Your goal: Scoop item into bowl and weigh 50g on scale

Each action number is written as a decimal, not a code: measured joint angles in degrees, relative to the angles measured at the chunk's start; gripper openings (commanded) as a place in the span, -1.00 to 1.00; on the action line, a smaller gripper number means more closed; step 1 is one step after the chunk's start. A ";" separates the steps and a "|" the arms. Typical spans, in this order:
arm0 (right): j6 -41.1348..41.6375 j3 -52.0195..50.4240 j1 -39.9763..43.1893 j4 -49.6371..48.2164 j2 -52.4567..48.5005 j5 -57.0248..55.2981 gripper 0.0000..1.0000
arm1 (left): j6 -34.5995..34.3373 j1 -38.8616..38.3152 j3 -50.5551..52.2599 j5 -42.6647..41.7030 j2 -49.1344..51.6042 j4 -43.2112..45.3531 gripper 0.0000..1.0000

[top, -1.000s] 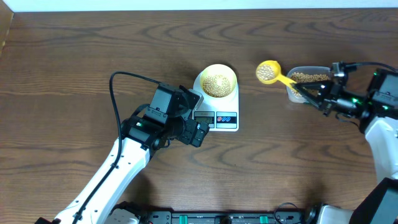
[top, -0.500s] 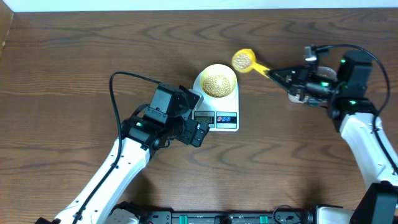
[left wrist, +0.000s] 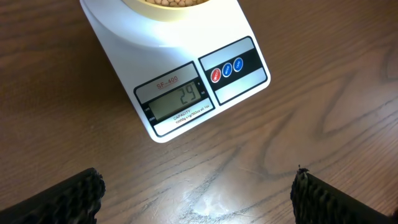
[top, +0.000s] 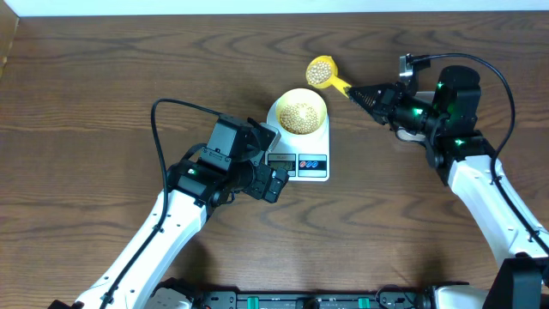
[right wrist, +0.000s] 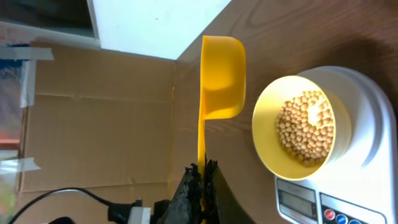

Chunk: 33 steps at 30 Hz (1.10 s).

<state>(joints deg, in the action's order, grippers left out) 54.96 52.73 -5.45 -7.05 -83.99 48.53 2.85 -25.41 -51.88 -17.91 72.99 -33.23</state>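
The table (top: pixel 103 86) is dark brown with wavy wood grain. The scale (left wrist: pixel 124 50) is white; its display (left wrist: pixel 177 98) is grey with dark digits, and its buttons (left wrist: pixel 227 68) are one red and two blue on black. The bowl (right wrist: pixel 264 134) is pale yellow, the beans (right wrist: pixel 305 127) tan, the scoop (right wrist: pixel 222 74) bright yellow.

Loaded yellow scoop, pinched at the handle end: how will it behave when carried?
Probably stiff: the scoop juts straight from the right hand. Likely cup-heavy, being pinched at the handle's far end, so it may pivot. Its round soybeans would likely roll out if tilted.
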 measured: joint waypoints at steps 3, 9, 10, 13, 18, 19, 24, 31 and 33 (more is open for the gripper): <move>-1.77 0.00 -0.48 0.48 0.00 -0.42 -0.98 | 0.00 0.00 0.00 0.00 0.00 0.00 0.96; -7.13 0.00 -1.18 1.66 0.00 -0.44 -0.98 | 0.00 0.00 0.00 0.00 0.00 0.00 0.96; -8.09 0.00 -1.20 1.90 0.00 -0.42 -0.98 | 0.00 0.00 0.00 0.00 0.00 0.00 0.95; -11.93 0.00 -1.53 3.41 0.00 -0.52 -0.98 | 0.00 0.00 0.00 0.00 0.00 0.00 0.96; -16.44 0.00 -1.84 3.85 -0.17 -0.57 -0.98 | 0.00 0.00 0.00 0.00 0.00 0.00 0.96; -16.94 0.00 -1.86 3.98 -0.37 -0.57 -0.98 | 0.00 0.00 0.00 0.00 0.00 0.00 0.96; -18.40 0.00 -1.88 6.01 -2.19 -0.61 -0.98 | 0.00 0.00 0.00 0.00 0.00 0.00 0.96; -22.62 0.00 -1.88 6.12 -3.32 -0.79 -0.98 | 0.00 0.00 0.00 0.00 0.00 0.00 0.96; -24.00 0.00 -1.88 6.14 -3.34 -0.79 -0.98 | 0.00 0.00 0.00 0.00 0.00 0.00 0.96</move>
<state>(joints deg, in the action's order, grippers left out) 30.96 52.73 -7.33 -0.91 -87.33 47.75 2.85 -25.41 -51.88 -17.91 72.99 -33.23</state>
